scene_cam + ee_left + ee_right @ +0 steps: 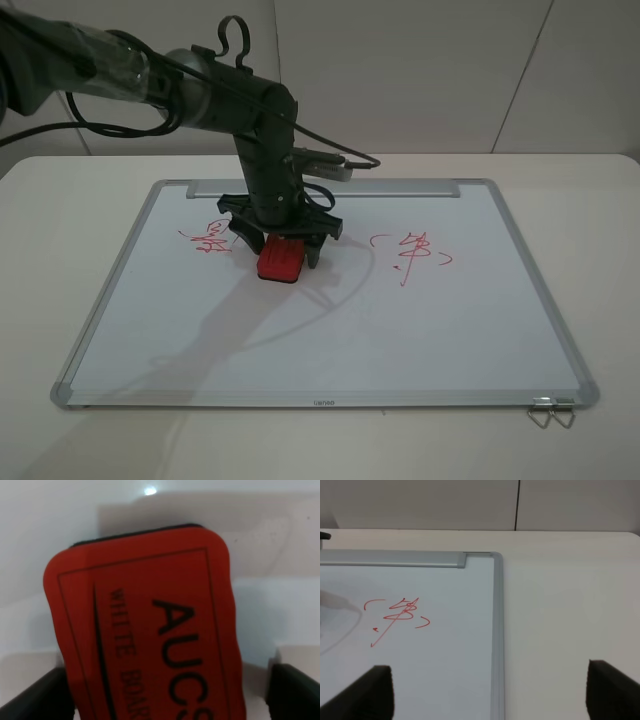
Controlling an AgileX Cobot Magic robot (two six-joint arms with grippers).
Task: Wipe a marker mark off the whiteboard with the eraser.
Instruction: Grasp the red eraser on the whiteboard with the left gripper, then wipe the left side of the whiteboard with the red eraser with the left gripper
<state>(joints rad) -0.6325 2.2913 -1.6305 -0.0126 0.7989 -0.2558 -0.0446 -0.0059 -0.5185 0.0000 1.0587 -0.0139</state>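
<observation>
The red eraser [281, 260] lies on the whiteboard [400, 330], just right of the marker mark [205, 238], a small red scribble partly hidden by the arm. My left gripper [282, 256] stands over the eraser with its dark fingers spread on either side of it. In the left wrist view the eraser [150, 630] with dark lettering fills the space between the fingers [35, 697], with a gap on one side. My right gripper [490, 690] is open and empty off the board, facing its right edge [496, 630]; the exterior view does not show it.
A second red scribble between bracket curves with a long tail [410, 255] sits right of centre on the board. A metal strip [320, 187] runs along the far edge. Two binder clips [550, 412] hang at the near right corner. White table [570, 605] surrounds the board.
</observation>
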